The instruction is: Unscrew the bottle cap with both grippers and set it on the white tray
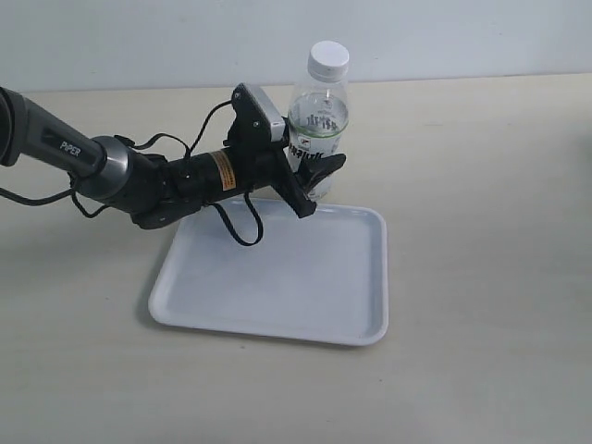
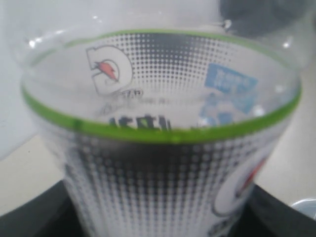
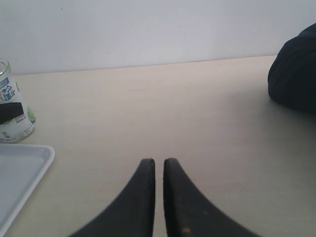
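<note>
Left claw (image 1: 314, 178) clamped on upright bottle (image 1: 321, 111), bottle cap (image 1: 329, 59) on; right claw (image 3: 159, 168) nearly closed, empty.

Left claw (image 1: 319, 155) tight in grip; right claw (image 3: 159, 165) fingers nearly together.

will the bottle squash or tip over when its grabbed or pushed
Probably light: the bottle looks clear through, with no liquid line showing. Its clear plastic walls may flex under the left hand, which clamps the label band. Tall and narrow, with the cap on top, it would likely tip if pushed high when ungripped.
</note>
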{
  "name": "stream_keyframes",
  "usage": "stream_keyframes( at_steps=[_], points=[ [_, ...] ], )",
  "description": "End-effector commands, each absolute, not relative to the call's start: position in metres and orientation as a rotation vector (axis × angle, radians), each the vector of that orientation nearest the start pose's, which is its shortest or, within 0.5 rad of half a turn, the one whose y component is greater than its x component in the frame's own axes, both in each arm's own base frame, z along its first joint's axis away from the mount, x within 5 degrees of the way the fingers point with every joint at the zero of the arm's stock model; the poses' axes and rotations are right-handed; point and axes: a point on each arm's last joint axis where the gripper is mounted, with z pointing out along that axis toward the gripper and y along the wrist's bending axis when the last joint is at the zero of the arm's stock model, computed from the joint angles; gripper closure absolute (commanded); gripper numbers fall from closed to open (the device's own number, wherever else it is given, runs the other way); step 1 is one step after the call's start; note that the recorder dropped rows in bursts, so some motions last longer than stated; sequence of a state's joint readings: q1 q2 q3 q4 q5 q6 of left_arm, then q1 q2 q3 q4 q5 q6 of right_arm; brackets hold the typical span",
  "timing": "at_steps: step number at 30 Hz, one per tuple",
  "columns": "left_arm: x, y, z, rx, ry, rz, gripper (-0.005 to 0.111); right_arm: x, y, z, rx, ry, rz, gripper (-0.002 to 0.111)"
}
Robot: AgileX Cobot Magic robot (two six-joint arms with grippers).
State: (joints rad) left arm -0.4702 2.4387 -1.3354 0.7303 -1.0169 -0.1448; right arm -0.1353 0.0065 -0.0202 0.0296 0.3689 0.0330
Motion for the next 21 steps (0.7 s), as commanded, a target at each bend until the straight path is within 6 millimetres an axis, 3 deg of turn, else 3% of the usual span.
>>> stream_keyframes(
  at_steps=[1,21],
  points=[
    [0.3926,-0.2574,0.0665,1.037,1.360,-0.642,0.107,0.0523,-0.0065,0.1863,0.171,1.820,-0.051,0.101],
    [0.3915,-0.2564,0.0646,1.031,1.395,-0.683,0.107,0.0523,-0.0065,0.1863,0.171,1.820,-0.051,0.101]
  ],
)
